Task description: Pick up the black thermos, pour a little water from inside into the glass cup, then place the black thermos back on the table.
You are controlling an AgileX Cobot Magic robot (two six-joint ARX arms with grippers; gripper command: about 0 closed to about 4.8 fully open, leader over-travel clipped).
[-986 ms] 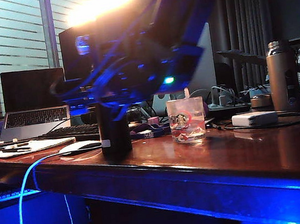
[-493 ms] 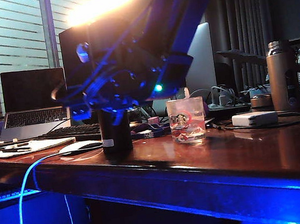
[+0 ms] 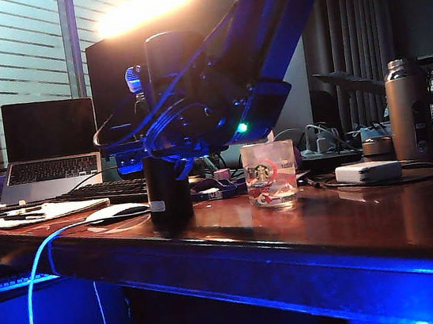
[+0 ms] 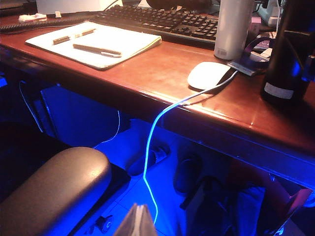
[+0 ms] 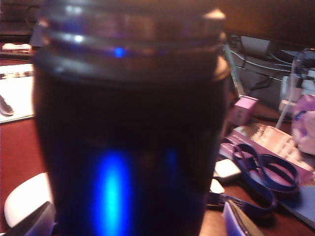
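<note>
The black thermos (image 3: 167,194) stands upright on the table (image 3: 367,214), left of the glass cup (image 3: 269,173), its white label low on its side. My right gripper (image 3: 172,140) has reached across to the thermos' upper half, which the arm hides. In the right wrist view the thermos (image 5: 133,142) fills the gap, and my right gripper (image 5: 135,223) stands open with a fingertip (image 5: 29,222) on either side. My left gripper (image 4: 137,222) is shut on nothing, low in front of the table's edge (image 4: 147,105), well away from the thermos (image 4: 288,64).
A white mouse (image 3: 115,213), keyboard (image 3: 101,193), notepad (image 3: 39,212) and laptop (image 3: 52,177) lie left of the thermos. A white bottle (image 4: 234,27) stands behind it. A charger (image 3: 367,172) and bronze flask (image 3: 407,109) stand at the right. A lanyard (image 5: 256,179) lies nearby.
The right arm has shifted right and come in closer around the thermos' upper part, and its motion blur has gone. The thermos has been nudged slightly right, and the cup has stayed put.
</note>
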